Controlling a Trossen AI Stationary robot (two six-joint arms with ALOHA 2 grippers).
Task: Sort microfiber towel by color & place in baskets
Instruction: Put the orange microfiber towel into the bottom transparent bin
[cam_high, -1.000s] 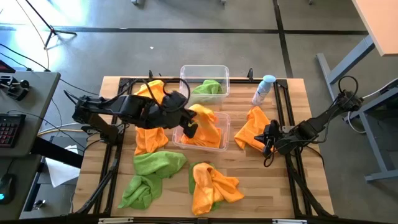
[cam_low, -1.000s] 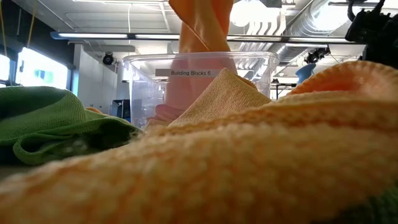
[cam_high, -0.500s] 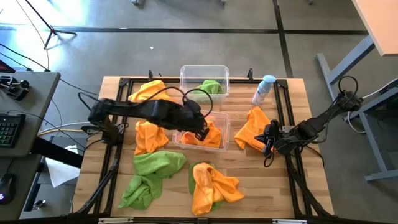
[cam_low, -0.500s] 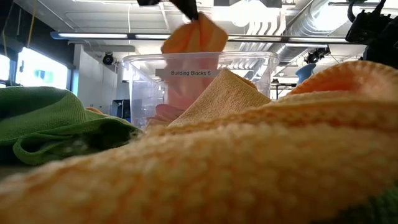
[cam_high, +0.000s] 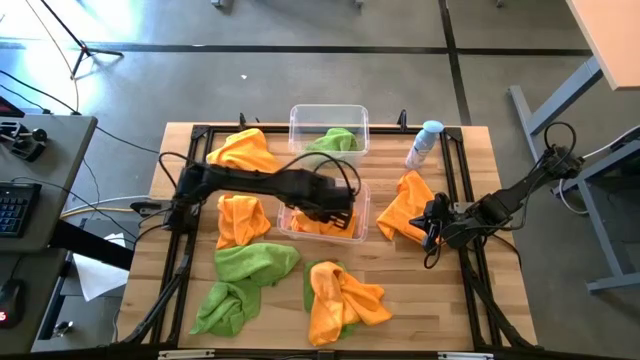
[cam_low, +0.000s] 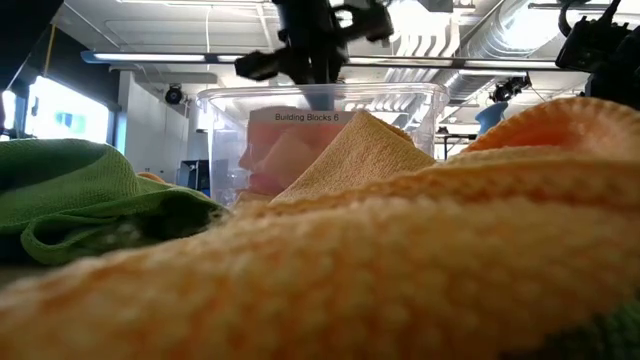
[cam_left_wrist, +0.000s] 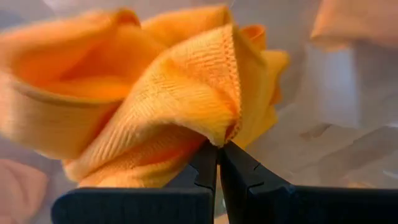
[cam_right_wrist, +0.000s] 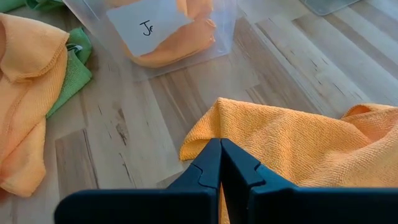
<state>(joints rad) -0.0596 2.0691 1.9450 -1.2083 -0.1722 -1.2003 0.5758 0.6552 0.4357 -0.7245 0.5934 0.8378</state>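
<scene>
Orange towel (cam_left_wrist: 155, 93) hangs pinched in my left gripper (cam_left_wrist: 217, 146), its jaws closed on a fold, inside the nearer basket (cam_high: 361, 212) mid-bench. My right gripper (cam_right_wrist: 220, 144), closed and empty, rests by another orange towel (cam_right_wrist: 305, 146) at the bench's right side.

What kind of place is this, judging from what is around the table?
Probably a robotics lab or workshop. The wooden table stands on a bare concrete floor, a desk with a keyboard sits beside it, and exposed ducts run under the ceiling.
</scene>
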